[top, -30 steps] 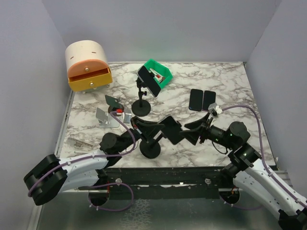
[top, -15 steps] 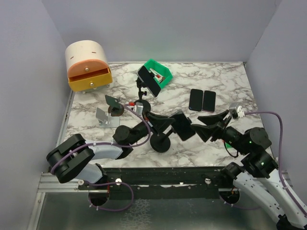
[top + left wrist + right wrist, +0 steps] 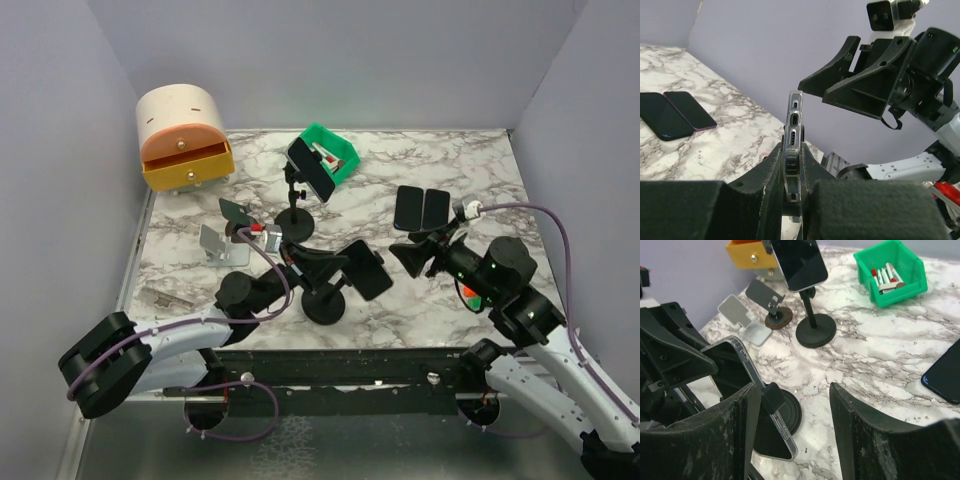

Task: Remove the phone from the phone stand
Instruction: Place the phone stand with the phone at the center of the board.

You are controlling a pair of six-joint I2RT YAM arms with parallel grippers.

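A black phone in a clear case (image 3: 368, 272) sits clamped on a black phone stand with a round base (image 3: 322, 306) near the table's front. My left gripper (image 3: 350, 263) is shut on the phone. The left wrist view shows it edge-on (image 3: 792, 135) between my fingers (image 3: 765, 175). My right gripper (image 3: 412, 257) is open and empty, just right of the phone and apart from it. In the right wrist view (image 3: 789, 390) the phone (image 3: 757, 390) stands beside its left finger (image 3: 735, 435), with the stand's clamp (image 3: 773, 396) on the phone's edge.
A second phone (image 3: 311, 168) sits on a taller stand (image 3: 295, 225) behind. Two phones (image 3: 421, 208) lie flat at the right. A green bin (image 3: 335, 150), a drawer box (image 3: 183, 135) and two small stands (image 3: 222, 240) are at the back and left.
My left gripper, with phone and stand, swung right and then back a little to the left. My right gripper moved to the right, then came up and back a little to the left.
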